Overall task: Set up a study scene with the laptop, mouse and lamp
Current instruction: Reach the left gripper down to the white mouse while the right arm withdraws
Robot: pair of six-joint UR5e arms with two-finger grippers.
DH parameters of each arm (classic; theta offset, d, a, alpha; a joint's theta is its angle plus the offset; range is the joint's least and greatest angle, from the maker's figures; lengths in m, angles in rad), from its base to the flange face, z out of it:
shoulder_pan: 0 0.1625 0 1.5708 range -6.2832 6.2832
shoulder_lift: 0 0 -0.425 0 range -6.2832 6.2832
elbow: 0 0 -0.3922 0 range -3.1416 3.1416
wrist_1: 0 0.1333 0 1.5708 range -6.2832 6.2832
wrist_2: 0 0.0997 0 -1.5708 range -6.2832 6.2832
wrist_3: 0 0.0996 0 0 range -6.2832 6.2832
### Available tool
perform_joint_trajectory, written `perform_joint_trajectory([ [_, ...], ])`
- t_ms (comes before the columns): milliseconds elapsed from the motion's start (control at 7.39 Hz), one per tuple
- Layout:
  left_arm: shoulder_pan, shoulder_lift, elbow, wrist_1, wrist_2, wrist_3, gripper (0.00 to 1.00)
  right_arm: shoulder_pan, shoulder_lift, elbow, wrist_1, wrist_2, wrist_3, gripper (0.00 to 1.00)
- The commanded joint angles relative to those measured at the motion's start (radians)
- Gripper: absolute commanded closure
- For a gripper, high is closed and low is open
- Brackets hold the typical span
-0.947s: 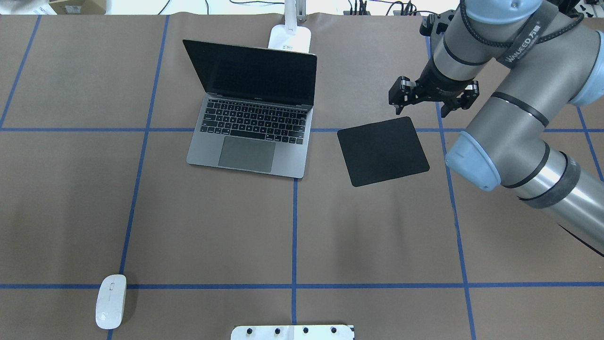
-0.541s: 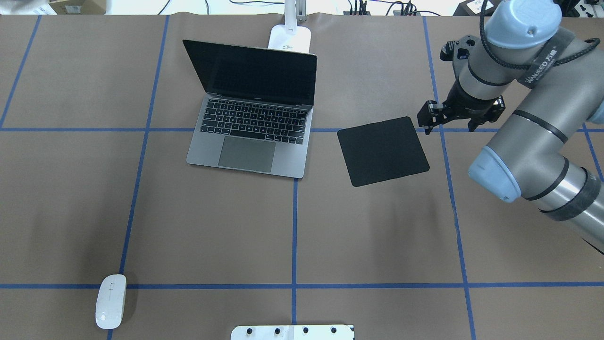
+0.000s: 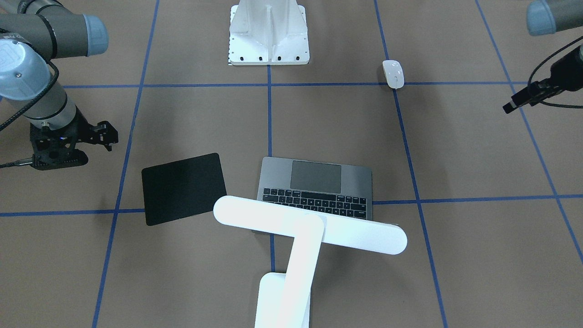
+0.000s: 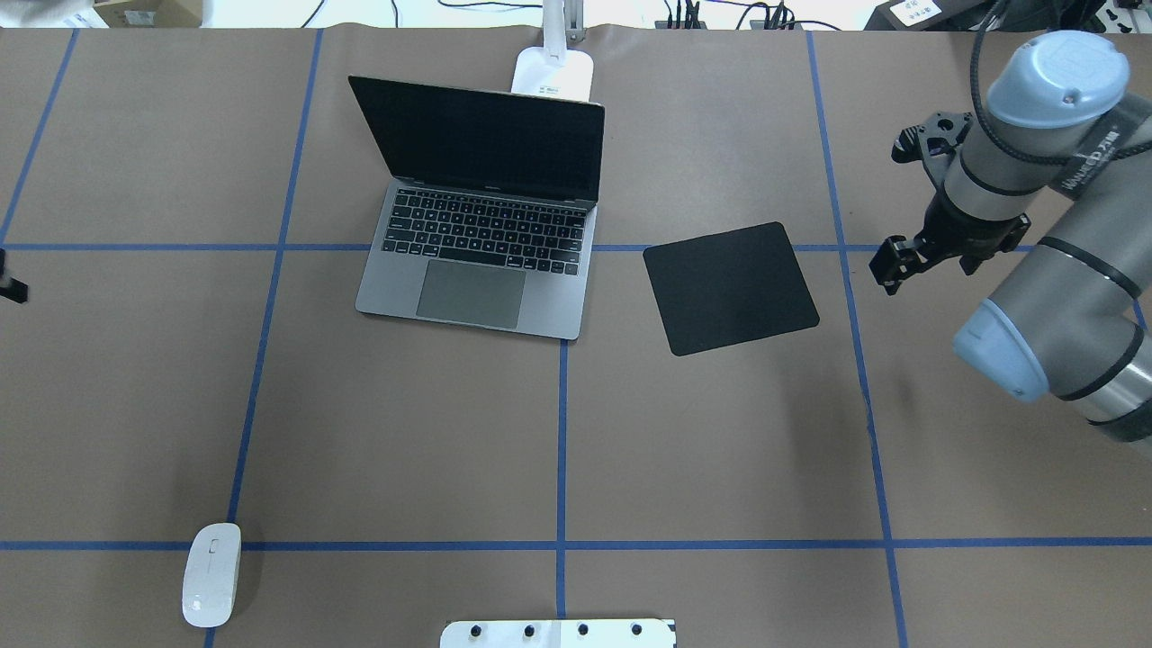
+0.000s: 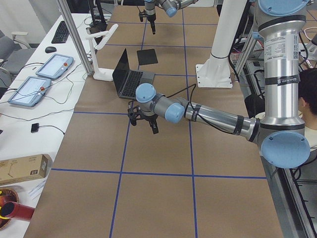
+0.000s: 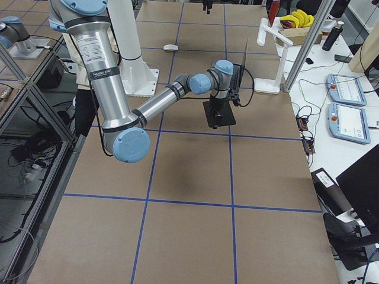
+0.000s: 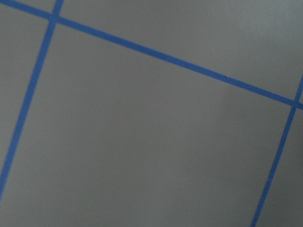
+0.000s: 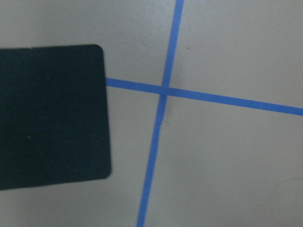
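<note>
Down at the tabletop's seven o'clock corner, seen from overhead, lies the mouse (image 4: pixel 211 576), long axis twelve-to-six, at five o'clock from the nearer left end effector (image 3: pixel 517 102). The left one is spread wide. The right end effector (image 4: pixel 931 263) gapes wide, empty.

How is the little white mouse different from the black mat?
The mouse is white; the mat is black. The mouse is a small rounded oval; the mat is a bigger flat square with rounded corners. The mat lies close beside the laptop; the mouse sits far from it. Both rest on the brown table, and nothing is touching either.
</note>
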Motion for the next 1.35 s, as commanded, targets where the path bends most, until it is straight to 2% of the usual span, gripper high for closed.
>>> perform_joint_trajectory([
  [0,0.304,-0.079,-0.106,0.002,0.143,-0.353,0.0,0.019,-0.048,0.001,0.001,0.004,-0.113,0.0],
  [135,0.435,-0.141,-0.111,0.002,0.201,-0.416,0.0,0.019,-0.074,0.002,0.004,0.001,-0.147,0.0],
  [270,0.555,-0.152,-0.134,0.003,0.293,-0.462,0.0,0.022,-0.079,0.004,0.002,0.0,-0.165,0.0],
  [541,0.72,-0.143,-0.157,0.005,0.411,-0.463,0.0,0.029,-0.078,0.002,-0.002,0.0,-0.167,0.0],
  [947,0.837,-0.085,-0.161,-0.015,0.521,-0.435,0.0,0.08,-0.084,-0.005,-0.013,0.002,-0.167,0.0],
  [1217,0.823,0.028,-0.223,-0.03,0.517,-0.307,0.0,0.1,-0.088,-0.006,-0.015,0.002,-0.167,0.0],
])
